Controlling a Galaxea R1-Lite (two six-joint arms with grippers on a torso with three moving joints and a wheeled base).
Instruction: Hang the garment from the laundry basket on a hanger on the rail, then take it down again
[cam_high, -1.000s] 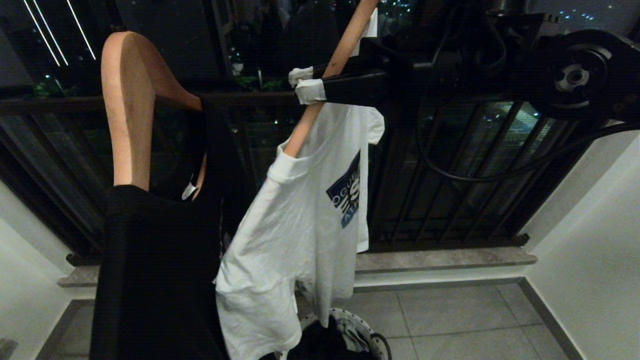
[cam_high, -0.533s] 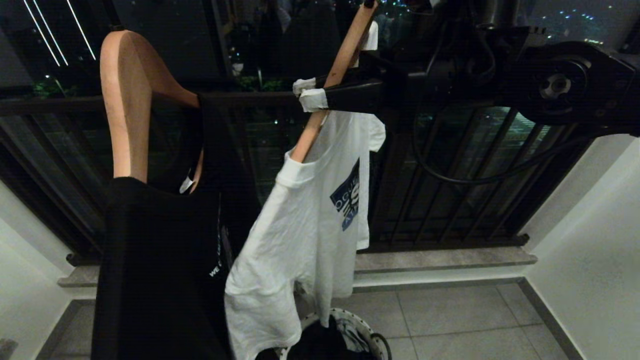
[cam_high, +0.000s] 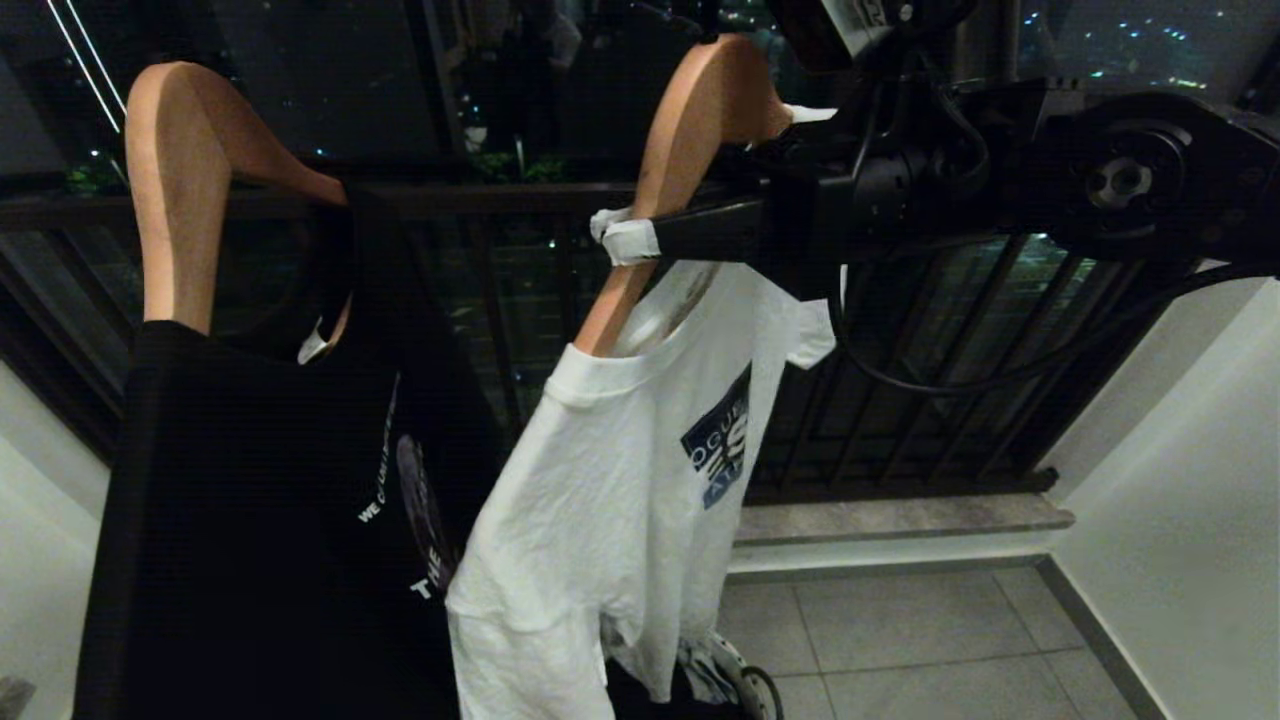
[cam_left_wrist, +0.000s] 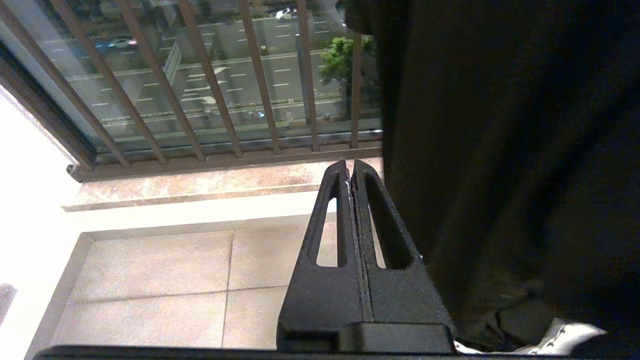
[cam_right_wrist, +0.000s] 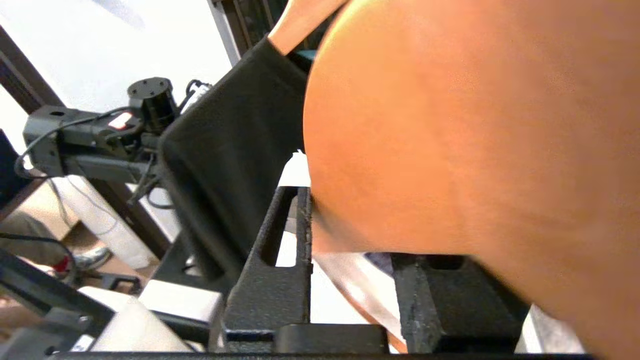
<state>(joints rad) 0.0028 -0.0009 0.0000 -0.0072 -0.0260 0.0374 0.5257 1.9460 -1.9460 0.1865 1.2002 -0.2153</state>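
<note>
My right claw (cam_high: 622, 232) reaches in from the right at hanger height, its taped fingertips (cam_high: 630, 243) pinching the sloping arm of the wooden hanger (cam_high: 690, 130) that carries the white tee (cam_high: 610, 500). In the right wrist view the hanger (cam_right_wrist: 450, 125) fills the gap between the two black fingers, both pressed against its wood. The tee hangs by its collar from that hanger, tilted, a blue print on its chest, its hem dropping to the basket (cam_high: 745, 685), of which only a bit of rim shows at the bottom edge of the head view on the tiled floor (cam_high: 900, 630). Just to the left hangs a black tee (cam_high: 270, 520) on a second wooden hanger (cam_high: 175, 170). Behind both run the dark window bars (cam_high: 940, 400) over a stone sill (cam_high: 900, 520). My left claw (cam_left_wrist: 350, 170) is parked low, fingers pressed together on nothing, pointing at the floor beside dark cloth (cam_left_wrist: 510, 150). I cannot see the rail.
</note>
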